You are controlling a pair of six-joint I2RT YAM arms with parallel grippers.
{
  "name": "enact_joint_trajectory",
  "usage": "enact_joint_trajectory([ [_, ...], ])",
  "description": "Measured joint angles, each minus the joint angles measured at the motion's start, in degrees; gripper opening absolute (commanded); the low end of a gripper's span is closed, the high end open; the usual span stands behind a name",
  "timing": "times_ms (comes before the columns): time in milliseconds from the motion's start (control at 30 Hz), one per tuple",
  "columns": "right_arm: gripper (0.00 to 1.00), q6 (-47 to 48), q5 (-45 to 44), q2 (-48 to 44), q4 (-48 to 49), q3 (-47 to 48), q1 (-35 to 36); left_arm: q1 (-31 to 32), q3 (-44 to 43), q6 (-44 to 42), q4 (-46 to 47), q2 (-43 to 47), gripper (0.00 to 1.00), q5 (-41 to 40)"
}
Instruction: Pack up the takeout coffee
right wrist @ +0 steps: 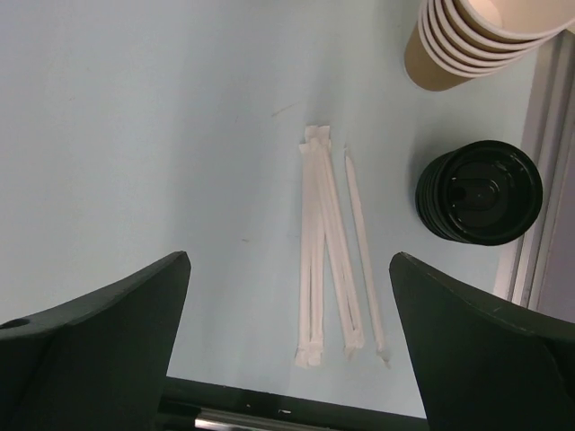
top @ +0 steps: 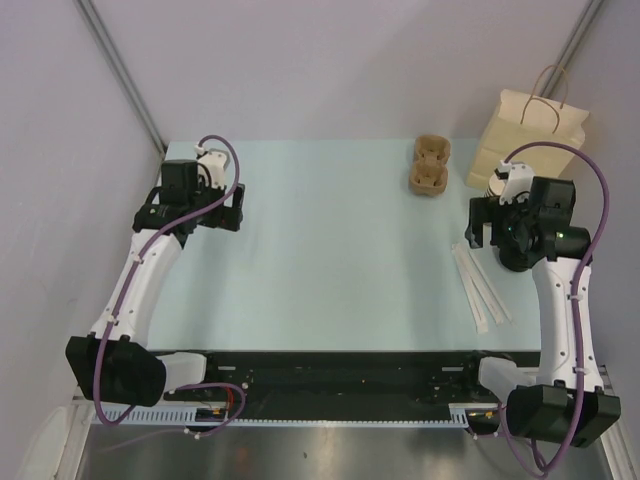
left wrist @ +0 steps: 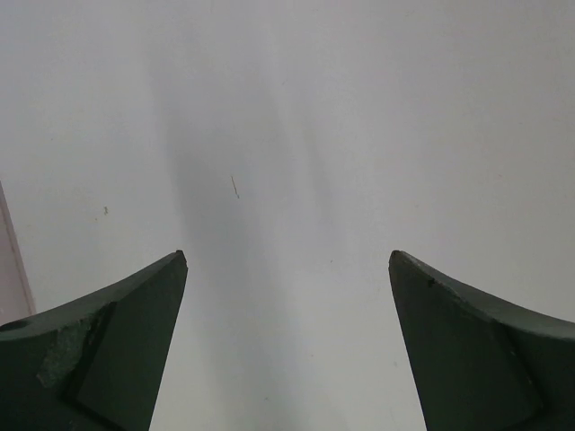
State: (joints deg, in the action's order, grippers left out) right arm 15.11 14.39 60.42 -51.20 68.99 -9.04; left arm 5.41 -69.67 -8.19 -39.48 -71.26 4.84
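The takeout coffee shows in the right wrist view as a nested stack of brown kraft cups (right wrist: 454, 49), white inside, at the top right corner. My right gripper (right wrist: 287, 260) hangs open above the table with nothing between its fingers. In the top view the right gripper (top: 483, 225) is at the table's right side and hides the cups. My left gripper (top: 190, 215) is at the far left. It stands open (left wrist: 287, 256) over bare table.
A tan paper bag with twisted handles (top: 525, 135) stands at the back right. A brown pulp cup carrier (top: 430, 165) lies left of it. White wrapped straws (right wrist: 332, 260) lie below the right gripper. A stack of black lids (right wrist: 479, 191) sits beside them, near the table's right edge.
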Motion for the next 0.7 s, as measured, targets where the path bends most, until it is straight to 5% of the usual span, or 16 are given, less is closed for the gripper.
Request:
enact_joint_trajectory([
  [300, 1.00, -1.8, -2.0, 6.0, 2.2, 2.3, -3.2, 0.4, -0.8, 0.1, 1.7, 0.1, 0.99, -0.2],
  [500, 0.97, -6.5, -0.8, 13.3, 4.5, 8.9, -11.4, 1.2, -2.1, 0.1, 3.6, 0.3, 0.99, 0.8],
  [700, 0.76, -10.6, -1.1, 20.6, 7.4, 14.0, -14.8, 4.1, -2.4, 0.1, 5.8, 0.4, 1.00, 3.3],
])
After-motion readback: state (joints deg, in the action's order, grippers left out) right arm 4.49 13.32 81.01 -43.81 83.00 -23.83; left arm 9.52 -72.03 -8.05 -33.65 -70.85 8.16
